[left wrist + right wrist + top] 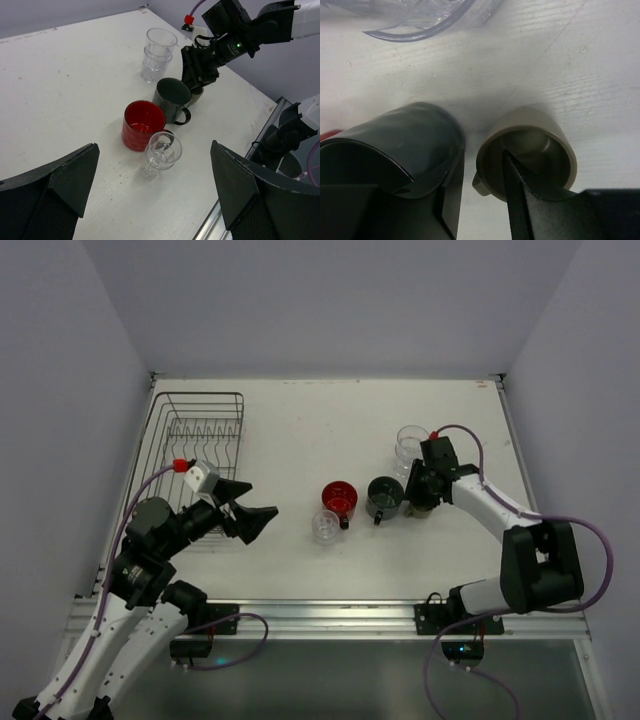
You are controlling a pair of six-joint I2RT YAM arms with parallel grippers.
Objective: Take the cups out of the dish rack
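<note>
- Right gripper [413, 497]: lowered onto the greyish-tan cup [540, 125]. One finger [519, 200] is inside the cup against the inner wall, and the cup's near wall sits in the gap between the jaws.
- Jaws narrowly apart. A strip of white table shows between the cup wall and the outer finger, so no closed grip on the cup is visible.
- The greyish-tan cup stands upright on the table [300, 420], out of the rack, just beside the dark green-black mug [395, 140]. Whether the two touch cannot be told.
- Left gripper [255, 500]: jaws spread wide, holding nothing, raised over the table right of the dish rack, pointing toward the cups.
- Dark green-black mug: upright at table centre-right, handle toward the near edge.
- Red mug [142, 125]: upright, just left of the dark mug. In the left wrist view the two look to be touching.
- A single clear tumbler [161, 154] stands upright just in front of the red mug.
- Two clear tumblers [159, 54] stand stacked and upright behind the dark mug, near the right gripper.
- Dish rack [200, 430]: far-left part of the table, well apart from all the cups. No cups are visible in it.
</note>
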